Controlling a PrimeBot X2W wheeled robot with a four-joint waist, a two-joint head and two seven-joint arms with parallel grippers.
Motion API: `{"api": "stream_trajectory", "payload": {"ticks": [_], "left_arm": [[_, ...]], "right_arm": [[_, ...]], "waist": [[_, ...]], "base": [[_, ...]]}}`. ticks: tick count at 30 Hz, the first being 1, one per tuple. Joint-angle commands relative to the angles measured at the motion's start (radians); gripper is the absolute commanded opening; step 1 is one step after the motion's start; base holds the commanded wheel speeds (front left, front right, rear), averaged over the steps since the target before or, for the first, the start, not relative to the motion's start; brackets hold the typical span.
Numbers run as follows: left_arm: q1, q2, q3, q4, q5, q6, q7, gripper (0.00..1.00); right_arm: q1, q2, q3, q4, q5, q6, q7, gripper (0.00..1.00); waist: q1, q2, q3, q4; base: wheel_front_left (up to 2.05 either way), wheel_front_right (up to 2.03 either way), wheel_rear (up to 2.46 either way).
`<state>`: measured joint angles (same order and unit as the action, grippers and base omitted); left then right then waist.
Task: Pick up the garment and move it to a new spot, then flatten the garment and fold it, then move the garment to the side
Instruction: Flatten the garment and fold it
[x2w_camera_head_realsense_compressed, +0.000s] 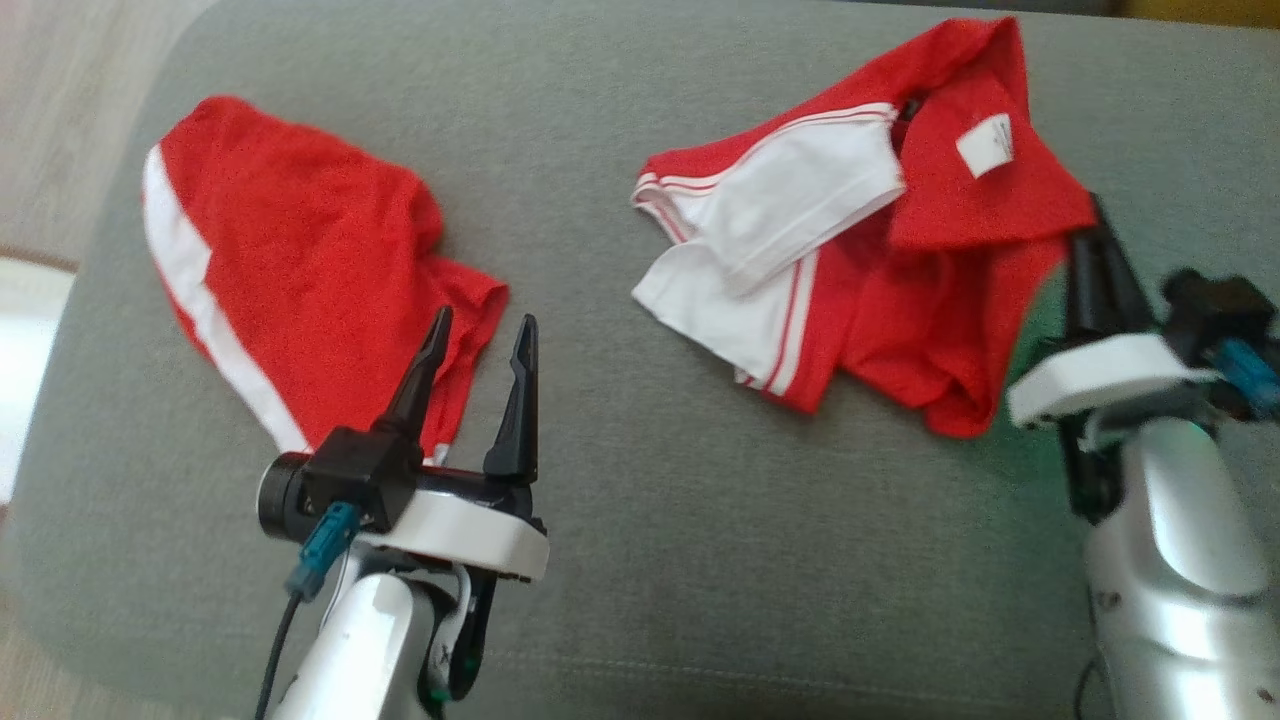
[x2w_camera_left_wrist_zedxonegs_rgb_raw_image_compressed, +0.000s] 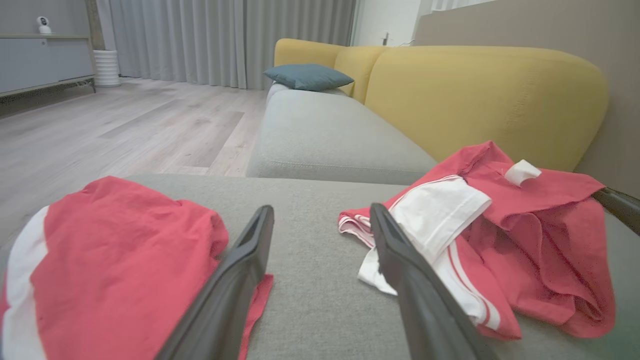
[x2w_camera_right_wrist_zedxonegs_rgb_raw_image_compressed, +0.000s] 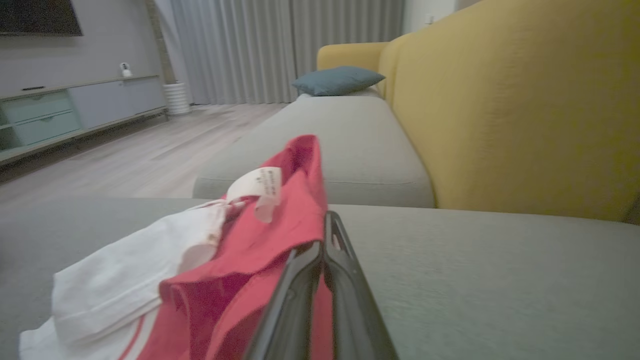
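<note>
A wide grey woven sofa seat (x2w_camera_head_realsense_compressed: 700, 560) carries two red pieces of clothing, with a padded yellow backrest (x2w_camera_left_wrist_zedxonegs_rgb_raw_image_compressed: 480, 95) and a teal pillow (x2w_camera_left_wrist_zedxonegs_rgb_raw_image_compressed: 307, 76) beyond. The garment (x2w_camera_head_realsense_compressed: 960, 290), crumpled red cloth with white striped panels, lies at the seat's right. A second red piece (x2w_camera_head_realsense_compressed: 290, 260) with a white stripe lies well apart, at the left. The right tool (x2w_camera_head_realsense_compressed: 1097, 215) is closed tight, pinching the garment's right edge. The left tool (x2w_camera_head_realsense_compressed: 483, 335) gapes wide, holding nothing, by the second piece's hem. A small white label (x2w_camera_head_realsense_compressed: 985, 145) sits on the garment.
</note>
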<state>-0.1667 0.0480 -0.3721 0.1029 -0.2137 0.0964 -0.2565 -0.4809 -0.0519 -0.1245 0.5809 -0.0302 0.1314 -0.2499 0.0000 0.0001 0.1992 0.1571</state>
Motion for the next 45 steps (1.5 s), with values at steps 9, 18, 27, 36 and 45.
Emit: {"api": "stream_trajectory", "payload": {"ticks": [9, 18, 27, 36, 45], "left_arm": [[-0.006, 0.002, 0.034, -0.03, 0.004, -0.001, -0.005, 1.0], [-0.025, 0.002, 0.016, -0.027, -0.003, -0.007, -0.005, 1.0], [-0.03, 0.002, 0.017, -0.021, -0.001, -0.008, -0.005, 1.0], [-0.02, 0.002, 0.044, -0.024, 0.01, -0.005, -0.005, 1.0], [0.003, 0.002, 0.081, -0.046, 0.005, -0.007, -0.005, 1.0]], "right_arm": [[0.012, -0.083, -0.127, -0.169, -0.043, -0.001, 0.058, 0.0], [-0.126, -0.294, -0.185, -0.109, -0.074, -0.001, 0.159, 0.0], [-0.278, -0.372, -0.303, 0.097, -0.241, -0.001, 0.153, 1.0], [-0.275, -0.199, -0.269, 0.124, -0.261, -0.001, 0.015, 1.0], [-0.039, -0.026, -0.044, -0.103, -0.06, -0.001, -0.011, 1.0]], "waist": [[0.0, -0.0001, -0.027, -0.051], [0.0, -0.0001, 0.022, 0.011], [0.0, -0.0001, 0.039, 0.043], [0.0, -0.0001, -0.008, -0.015], [0.0, -0.0001, -0.074, -0.085]], "base": [[0.0, 0.0, 0.0], [0.0, 0.0, 0.0], [0.0, 0.0, 0.0], [0.0, 0.0, 0.0], [0.0, 0.0, 0.0]]}}
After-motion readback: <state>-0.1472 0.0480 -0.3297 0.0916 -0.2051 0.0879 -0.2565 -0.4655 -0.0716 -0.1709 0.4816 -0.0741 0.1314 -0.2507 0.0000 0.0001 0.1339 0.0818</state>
